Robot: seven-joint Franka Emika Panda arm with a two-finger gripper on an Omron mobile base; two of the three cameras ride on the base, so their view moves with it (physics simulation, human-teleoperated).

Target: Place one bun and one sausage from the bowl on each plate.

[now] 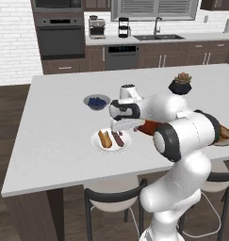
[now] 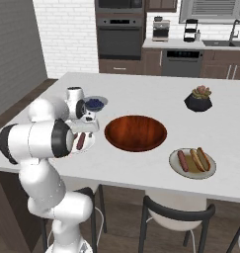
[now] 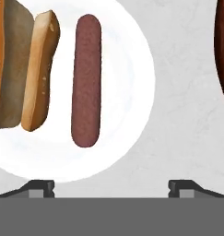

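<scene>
Spread wide and holding nothing, the gripper (image 3: pixel 111 186) hangs above the white plate (image 3: pixel 127 115), its two dark fingertips (image 3: pixel 39 186) standing far apart at the bottom of the hand view. That view shows a split bun (image 3: pixel 26 69) and a sausage (image 3: pixel 85 80) lying side by side on the plate, apart from each other, with the dark rim of the bowl (image 3: pixel 223 50) at the right edge. From the left base view, the plate sits near the front edge of the counter (image 1: pixel 54 136), the hand above it, while the arm hides most of the bowl. The right base view shows what the left cannot: the whole wooden bowl in the middle of the counter, and to its right, near the front edge, the tan-centred plate (image 2: pixel 176 165) carrying a second bun (image 2: pixel 200 159) and second sausage (image 2: pixel 182 160). A small grey bowl of berries (image 1: pixel 97 101) stands behind the white plate, and a potted plant (image 2: pixel 198 99) sits toward the far right side.
</scene>
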